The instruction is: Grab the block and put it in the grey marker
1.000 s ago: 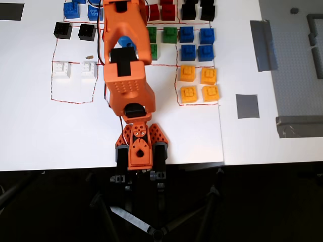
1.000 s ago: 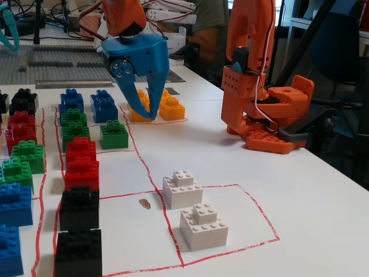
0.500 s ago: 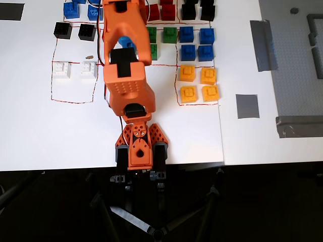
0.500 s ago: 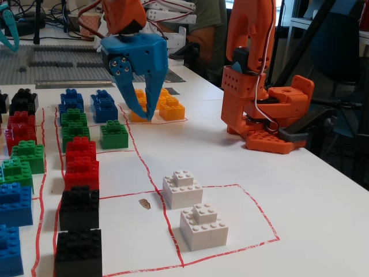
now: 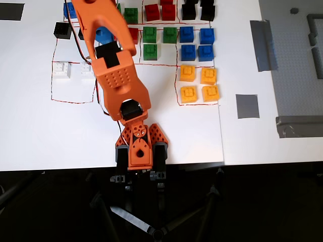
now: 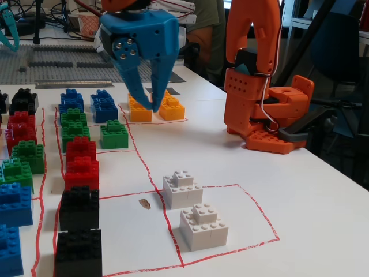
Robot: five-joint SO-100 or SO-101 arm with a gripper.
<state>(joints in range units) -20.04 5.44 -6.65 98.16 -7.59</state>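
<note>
White paper covers the bench [image 5: 40,131], ruled in red into pens of sorted bricks. Low above them in the fixed view hangs the blue pincer [image 6: 147,97], its jaws shut and pinching nothing. Two black bricks sit in the near pen; the block [image 6: 79,208] lies just behind its twin [image 6: 78,252] and close to a red brick [image 6: 81,173]. Overhead, the grey marker [image 5: 247,106] sits well apart, beyond the yellow bricks [image 5: 198,84]. The risk I see is crowding: a descent slightly off could nudge the twin or the red brick, or seize the wrong one. The carry also crosses many bricks, so a low pass might scatter them.
</note>
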